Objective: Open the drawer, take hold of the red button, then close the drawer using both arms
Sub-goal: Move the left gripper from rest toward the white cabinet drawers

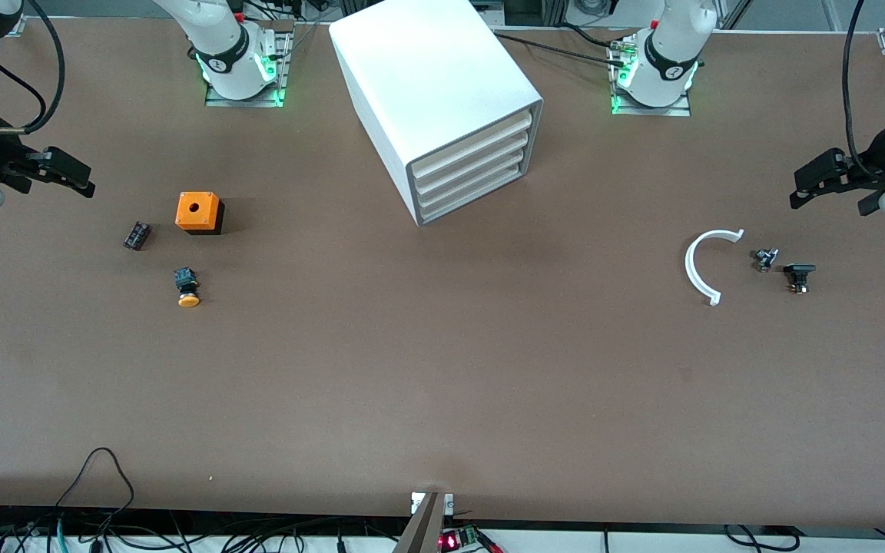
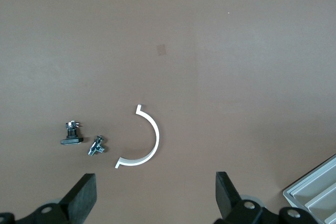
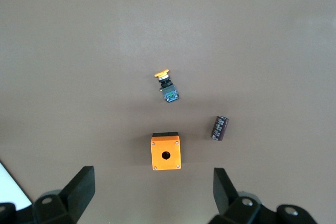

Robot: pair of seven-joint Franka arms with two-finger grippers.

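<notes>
The white cabinet (image 1: 435,84) stands between the two arm bases. Its four white drawers (image 1: 469,173) are alike and all pushed in. A corner of it shows in the left wrist view (image 2: 315,192) and in the right wrist view (image 3: 13,190). The red-capped button is hidden. My left gripper (image 1: 830,201) hangs open and empty over the left arm's end of the table, with bare table between its fingers in the left wrist view (image 2: 156,200). My right gripper (image 1: 66,175) hangs open and empty over the right arm's end, also seen in the right wrist view (image 3: 153,198).
Toward the right arm's end lie an orange box with a hole (image 1: 198,211) (image 3: 166,152), a yellow-capped button (image 1: 187,286) (image 3: 166,86) and a small dark part (image 1: 137,235) (image 3: 220,128). Toward the left arm's end lie a white curved piece (image 1: 700,269) (image 2: 147,142) and two small metal parts (image 1: 765,258) (image 1: 799,276).
</notes>
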